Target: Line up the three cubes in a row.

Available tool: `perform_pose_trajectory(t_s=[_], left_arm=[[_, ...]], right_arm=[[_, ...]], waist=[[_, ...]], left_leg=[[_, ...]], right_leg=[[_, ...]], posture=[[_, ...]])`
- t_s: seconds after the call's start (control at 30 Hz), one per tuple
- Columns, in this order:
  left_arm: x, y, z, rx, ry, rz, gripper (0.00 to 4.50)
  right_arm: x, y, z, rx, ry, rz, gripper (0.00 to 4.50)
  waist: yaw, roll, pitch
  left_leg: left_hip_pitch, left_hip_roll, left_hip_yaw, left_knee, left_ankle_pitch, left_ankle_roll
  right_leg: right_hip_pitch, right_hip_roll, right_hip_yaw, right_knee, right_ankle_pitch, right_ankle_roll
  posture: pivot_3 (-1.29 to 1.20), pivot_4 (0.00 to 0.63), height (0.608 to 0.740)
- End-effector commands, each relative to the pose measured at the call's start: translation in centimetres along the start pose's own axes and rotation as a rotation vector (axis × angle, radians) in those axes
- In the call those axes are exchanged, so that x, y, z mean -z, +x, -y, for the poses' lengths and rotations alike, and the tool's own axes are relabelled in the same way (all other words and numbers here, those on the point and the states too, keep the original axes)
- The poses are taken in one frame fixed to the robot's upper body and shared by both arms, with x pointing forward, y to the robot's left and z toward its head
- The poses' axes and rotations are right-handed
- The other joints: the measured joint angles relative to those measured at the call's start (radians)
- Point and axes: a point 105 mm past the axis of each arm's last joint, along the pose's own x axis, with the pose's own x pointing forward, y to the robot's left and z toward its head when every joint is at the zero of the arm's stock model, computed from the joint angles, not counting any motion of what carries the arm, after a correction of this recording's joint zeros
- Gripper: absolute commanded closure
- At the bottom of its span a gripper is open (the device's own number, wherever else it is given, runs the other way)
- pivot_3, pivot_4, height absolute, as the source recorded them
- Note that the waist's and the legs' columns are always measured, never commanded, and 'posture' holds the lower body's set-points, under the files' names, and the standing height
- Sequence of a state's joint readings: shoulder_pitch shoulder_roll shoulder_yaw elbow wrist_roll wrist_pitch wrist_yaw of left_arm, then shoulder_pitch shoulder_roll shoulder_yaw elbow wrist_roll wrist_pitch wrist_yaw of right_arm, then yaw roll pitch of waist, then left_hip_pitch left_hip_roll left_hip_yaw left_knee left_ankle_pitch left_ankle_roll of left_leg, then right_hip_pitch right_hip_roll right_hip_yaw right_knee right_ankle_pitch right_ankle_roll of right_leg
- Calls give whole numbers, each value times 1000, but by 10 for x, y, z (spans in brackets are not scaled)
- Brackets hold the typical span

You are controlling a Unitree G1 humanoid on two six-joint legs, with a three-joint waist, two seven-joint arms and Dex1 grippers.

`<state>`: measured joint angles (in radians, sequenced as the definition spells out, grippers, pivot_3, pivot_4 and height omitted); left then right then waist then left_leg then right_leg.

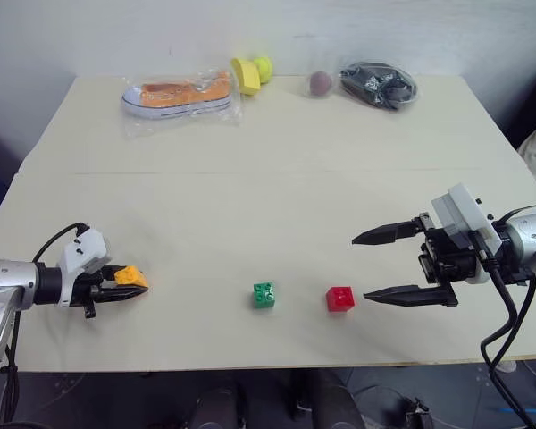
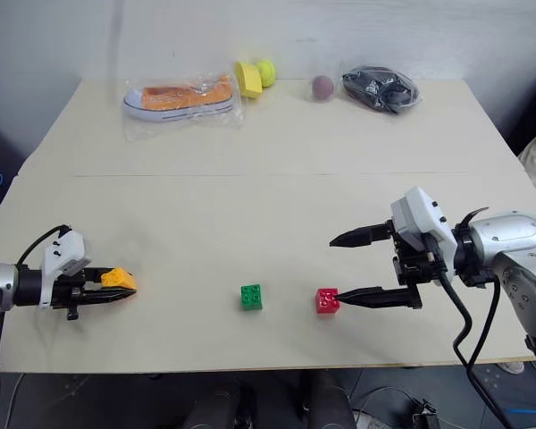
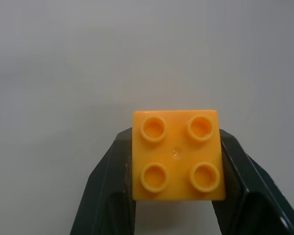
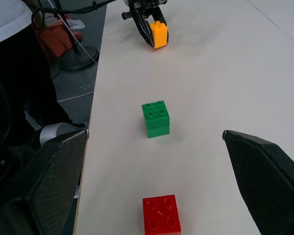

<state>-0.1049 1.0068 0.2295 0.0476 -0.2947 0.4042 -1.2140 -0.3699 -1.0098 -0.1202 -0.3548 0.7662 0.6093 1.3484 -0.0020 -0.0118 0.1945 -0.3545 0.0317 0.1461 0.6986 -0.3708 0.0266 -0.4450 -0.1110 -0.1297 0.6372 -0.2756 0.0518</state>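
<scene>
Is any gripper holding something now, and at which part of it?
The left gripper holds the orange-yellow cube by two opposite side faces. The right gripper is open and holds nothing.

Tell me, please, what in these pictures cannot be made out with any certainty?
- Whether the orange-yellow cube, clamped in the left gripper, rests on the table: fingers hide its underside.
- Contents of the dark bag at the far edge: too small.
- Whether the right gripper touches the red cube: head views differ.
</scene>
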Motion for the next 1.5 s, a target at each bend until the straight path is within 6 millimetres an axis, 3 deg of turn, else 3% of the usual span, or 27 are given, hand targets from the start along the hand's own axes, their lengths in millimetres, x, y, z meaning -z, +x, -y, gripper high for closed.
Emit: perform_pose_trajectory(t_s=[0.03,0.1,0.17,0.23,0.6,0.83,1.0,1.17,1.33,1.5], left_arm=[[-7,-6,0,-3,30,2,2984],[-41,24,30,224,274,-12,2984],[-55,41,51,356,415,-32,2984],[-61,52,59,393,456,-31,2984],[-65,65,69,446,490,-56,2984],[-56,81,59,371,526,-131,2984],[-56,80,59,362,463,-110,1483],[-56,52,54,323,332,-78,50],[-54,3,45,281,247,-53,18],[-62,-49,43,226,198,7,18]], right_arm=[[-8,-2,-3,2,-54,1,0],[10,-7,-10,20,-43,-70,0],[18,-9,-14,31,-32,-96,0],[19,-9,-16,42,-29,-90,0],[19,-10,-18,75,-15,-80,0],[21,-8,-14,83,-24,-77,0],[21,-7,-15,83,-22,-78,0],[24,-11,-14,80,-15,-92,0],[34,-28,-10,97,4,-141,0],[51,-58,-8,103,52,-215,0]], waist=[[0,0,0],[13,-1,0],[30,-1,-1],[27,-1,-1],[3,-1,-1],[13,-1,-1],[21,-1,-1],[22,-1,-1],[14,-1,-1],[17,-1,-1]], left_leg=[[0,0,0,0,0,0],[0,0,0,0,0,0],[-1,-1,-1,1,0,0],[-2,-3,0,1,0,2],[0,0,1,1,0,1],[0,-1,1,1,1,1],[0,-1,1,2,1,2],[0,0,1,2,1,2],[0,1,0,2,1,1],[0,0,0,1,1,1]], right_leg=[[0,0,0,0,0,0],[0,0,0,0,0,0],[1,0,-2,-1,0,0],[1,-1,0,0,2,3],[1,3,2,-1,1,2],[1,3,2,-1,1,2],[1,2,2,0,1,2],[1,2,2,0,1,2],[1,2,1,-1,1,1],[1,1,0,-2,0,1]], posture=[[0,150,740],[0,150,740],[0,150,740],[0,150,740],[0,150,740],[0,150,740],[0,150,740],[0,150,740],[0,150,740],[0,150,740]])
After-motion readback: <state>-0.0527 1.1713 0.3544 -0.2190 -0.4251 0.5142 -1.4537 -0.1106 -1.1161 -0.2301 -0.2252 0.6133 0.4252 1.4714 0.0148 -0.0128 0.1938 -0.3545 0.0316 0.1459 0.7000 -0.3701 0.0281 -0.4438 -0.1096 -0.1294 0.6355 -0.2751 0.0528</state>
